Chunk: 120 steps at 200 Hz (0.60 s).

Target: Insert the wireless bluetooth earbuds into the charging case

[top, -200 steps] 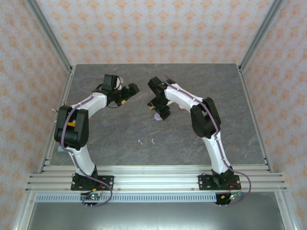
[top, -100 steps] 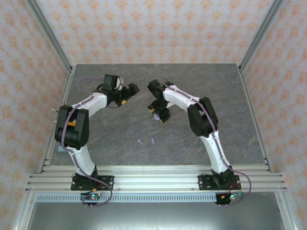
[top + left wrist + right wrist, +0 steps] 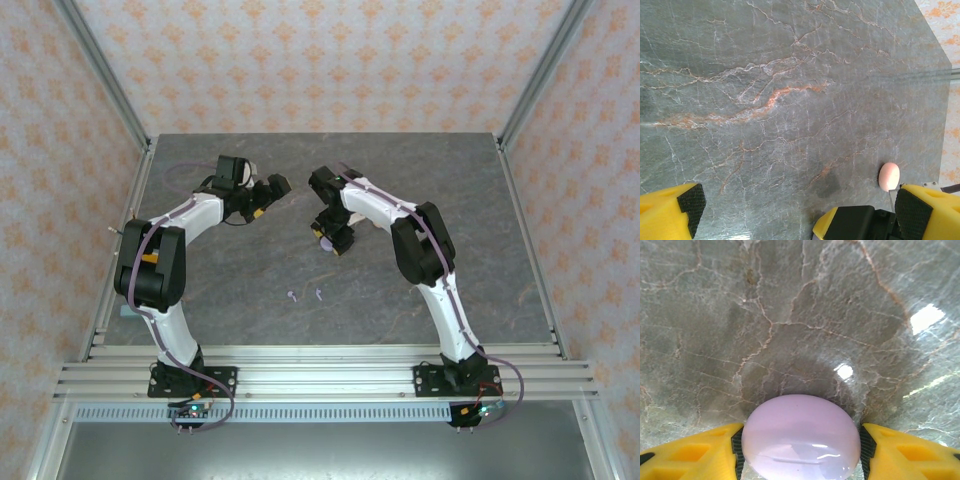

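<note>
A round pale purple charging case (image 3: pixel 801 437) sits on the marble table between my right gripper's (image 3: pixel 801 445) yellow fingers, whose black pads (image 3: pixel 738 450) press both its sides. From above, that right gripper (image 3: pixel 333 237) is down at mid-table with the case (image 3: pixel 325 243) peeking out at its left. Two tiny pale purple earbuds (image 3: pixel 292 296) (image 3: pixel 319 294) lie on the table nearer the bases, apart from both grippers. My left gripper (image 3: pixel 272 189) hovers at the back left, open and holding nothing (image 3: pixel 800 207). A pink rounded thing (image 3: pixel 889 176) lies well away from it, by my right arm.
The grey marble tabletop (image 3: pixel 250 270) is bounded by metal rails and patterned walls. A black and yellow part (image 3: pixel 855 224), seemingly of the other arm, shows low in the left wrist view. Open table lies around the two earbuds.
My right gripper has moved slightly down and its fingers have come in onto the purple case. The left arm and the earbuds have not moved.
</note>
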### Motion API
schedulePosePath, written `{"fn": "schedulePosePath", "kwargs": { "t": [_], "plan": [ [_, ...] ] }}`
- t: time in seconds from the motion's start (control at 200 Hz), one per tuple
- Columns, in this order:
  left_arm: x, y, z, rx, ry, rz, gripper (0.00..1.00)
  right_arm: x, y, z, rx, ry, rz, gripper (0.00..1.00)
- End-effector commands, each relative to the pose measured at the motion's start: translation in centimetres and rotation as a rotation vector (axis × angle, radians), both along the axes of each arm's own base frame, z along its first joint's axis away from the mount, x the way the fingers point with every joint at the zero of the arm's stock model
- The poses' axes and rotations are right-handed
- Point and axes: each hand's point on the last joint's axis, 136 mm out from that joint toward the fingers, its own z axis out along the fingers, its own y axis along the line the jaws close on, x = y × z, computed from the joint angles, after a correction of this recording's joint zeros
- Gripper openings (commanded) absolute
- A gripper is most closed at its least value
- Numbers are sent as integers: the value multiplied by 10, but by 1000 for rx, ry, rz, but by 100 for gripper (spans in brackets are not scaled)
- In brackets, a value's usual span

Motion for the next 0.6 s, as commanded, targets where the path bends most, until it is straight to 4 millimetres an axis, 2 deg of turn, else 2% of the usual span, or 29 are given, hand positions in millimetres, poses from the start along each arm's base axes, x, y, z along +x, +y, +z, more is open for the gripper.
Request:
{"fn": "schedulePosePath", "kwargs": {
  "t": [0.0, 0.32, 0.475, 0.596],
  "plan": [
    [11, 1, 10, -17, -40, 1, 100, -4, -7, -10, -25, 30, -5, 59],
    [10, 0, 16, -26, -46, -2, 100, -9, -13, -6, -32, 24, 49, 45],
    [6, 0, 15, -24, -36, -9, 100, 0, -15, 8, -29, -42, 137, 34],
    [0, -1, 10, -22, -26, -17, 100, 10, -20, 21, -44, -106, 216, 32]
  ]
}}
